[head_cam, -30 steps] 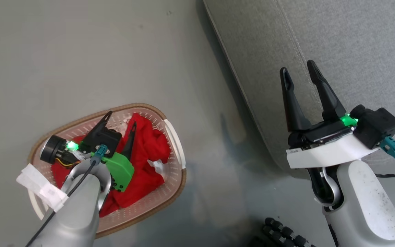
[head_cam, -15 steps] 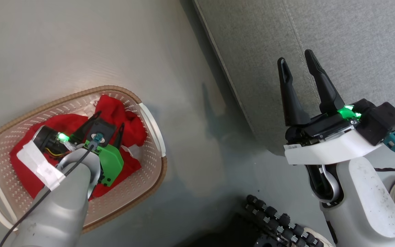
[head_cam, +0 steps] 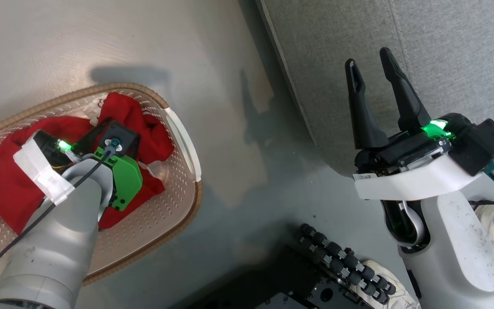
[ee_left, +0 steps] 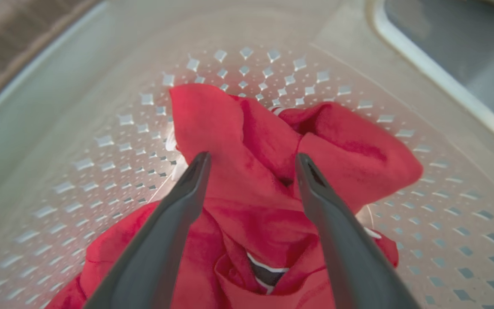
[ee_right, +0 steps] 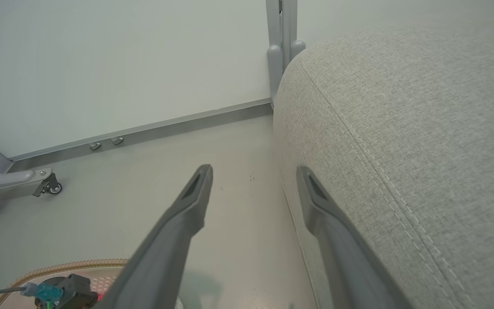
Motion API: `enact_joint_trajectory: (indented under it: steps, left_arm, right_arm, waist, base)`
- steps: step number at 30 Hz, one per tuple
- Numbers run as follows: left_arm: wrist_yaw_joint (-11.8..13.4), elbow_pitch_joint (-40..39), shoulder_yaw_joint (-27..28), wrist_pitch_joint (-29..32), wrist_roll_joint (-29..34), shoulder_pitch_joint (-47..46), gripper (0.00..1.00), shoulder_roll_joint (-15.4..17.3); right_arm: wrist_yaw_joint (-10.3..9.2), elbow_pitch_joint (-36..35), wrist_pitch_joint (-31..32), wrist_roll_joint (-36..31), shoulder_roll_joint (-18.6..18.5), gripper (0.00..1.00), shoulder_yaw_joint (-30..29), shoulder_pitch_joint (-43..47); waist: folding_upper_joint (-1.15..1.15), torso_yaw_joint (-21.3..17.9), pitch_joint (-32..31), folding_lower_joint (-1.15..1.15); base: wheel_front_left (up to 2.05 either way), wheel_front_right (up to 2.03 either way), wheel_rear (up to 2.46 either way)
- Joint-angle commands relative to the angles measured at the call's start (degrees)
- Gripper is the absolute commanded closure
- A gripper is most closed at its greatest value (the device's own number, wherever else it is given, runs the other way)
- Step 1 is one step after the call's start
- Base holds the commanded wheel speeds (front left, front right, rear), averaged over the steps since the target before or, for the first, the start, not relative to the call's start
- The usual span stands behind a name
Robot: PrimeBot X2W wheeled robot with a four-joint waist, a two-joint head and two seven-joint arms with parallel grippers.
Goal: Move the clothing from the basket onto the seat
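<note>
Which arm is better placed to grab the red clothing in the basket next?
Left. The left claw, open, is down inside the basket, fingers straddling a fold of the red clothing. The right claw, also open, is by the edge of the seat, away from the basket.

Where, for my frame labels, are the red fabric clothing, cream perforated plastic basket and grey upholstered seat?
red fabric clothing [ee_left: 230, 128], left wrist view, raised fold
cream perforated plastic basket [head_cam: 165, 206], head view, bare wall
grey upholstered seat [ee_right: 401, 107], right wrist view, top surface
</note>
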Motion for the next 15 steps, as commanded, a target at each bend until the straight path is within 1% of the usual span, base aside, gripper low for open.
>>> enact_joint_trajectory:
  steps: [1, 7, 13, 15]
  left_arm:
    - [0.42, 0.45, -0.34, 0.12, 0.65, -1.32, 0.0, 0.63]
    - [1.31, 1.66, -1.14, 2.99, 0.77, -3.57, 0.0, 1.08]
    - [0.79, 2.0, -0.87, 4.0, -0.73, -6.05, 0.0, 1.26]
    - [0.35, 2.07, -0.76, 4.53, -1.52, -6.68, 0.0, 0.62]
  right_arm:
    - [0.0, -0.33, -0.28, 0.35, -0.11, 0.0, -0.04, -0.5]
    - [0.0, -0.99, -0.28, -0.01, -0.11, 0.0, -0.4, 0.27]
    - [0.0, -2.15, -0.28, -1.41, -0.12, 0.0, -0.16, 0.79]
    - [0.0, -2.63, -0.28, -2.04, -0.12, 0.0, -0.11, 0.97]
  waist:
    - [0.62, -0.1, 1.26, -0.01]
    - [0.62, 0.71, 2.88, -0.01]
    - [0.62, 2.35, 4.62, -0.01]
    - [0.62, 3.02, 5.27, -0.01]
  base:
    - [0.0, 0.0, 0.0]
    - [0.04, 0.04, 0.04]
    - [0.12, 0.12, 0.12]
    - [0.13, 0.13, 0.13]
